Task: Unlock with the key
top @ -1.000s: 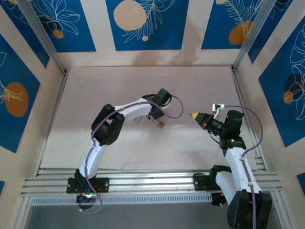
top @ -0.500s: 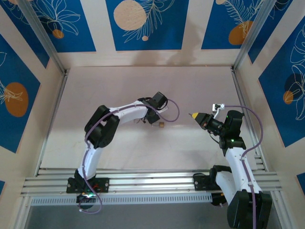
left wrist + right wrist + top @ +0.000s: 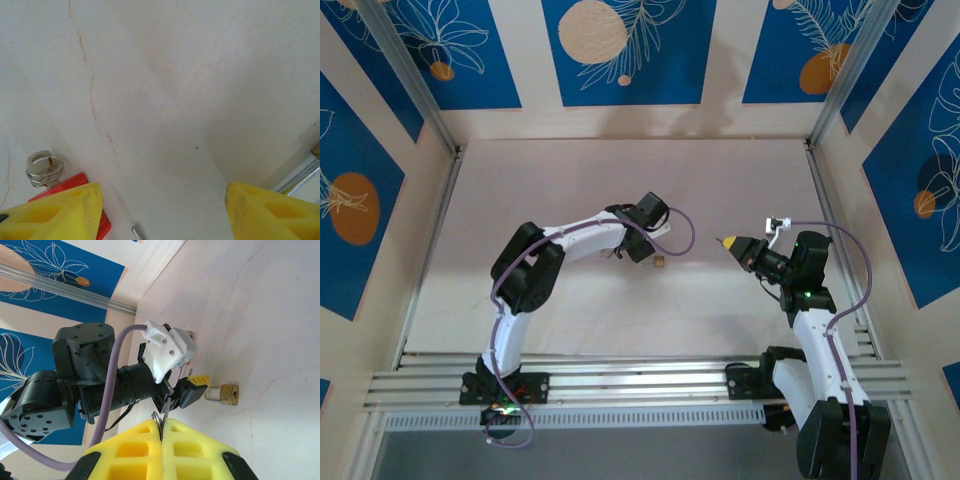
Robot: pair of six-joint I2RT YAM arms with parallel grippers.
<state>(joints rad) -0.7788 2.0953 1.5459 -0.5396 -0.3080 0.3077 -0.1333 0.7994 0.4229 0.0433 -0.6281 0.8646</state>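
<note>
A small brass padlock [image 3: 660, 262] lies on the white table, with its silver shackle toward the left arm; the right wrist view has the padlock [image 3: 229, 394] just past one yellow fingertip [image 3: 199, 380] of the left gripper. My left gripper [image 3: 639, 247] hovers low beside the lock, open, with bare table between its fingers [image 3: 55, 214]. The shackle [image 3: 299, 177] runs outside the right finger. My right gripper [image 3: 728, 241] is held off to the right of the lock, shut on a key [image 3: 162, 416] whose ring and blade poke out between its pads.
A second key on a ring [image 3: 44, 167] with a red tag [image 3: 76, 184] lies on the table under the left finger. A thin metal pin [image 3: 136, 231] lies near it. Panel walls enclose the table [image 3: 570, 170] on three sides; aluminium rails [image 3: 620, 385] run along the near edge.
The left arm's elbow has swung left and its gripper has drawn back a little from the padlock. The padlock has turned a little, its shackle now pointing straight left, and the right arm has stayed in place.
</note>
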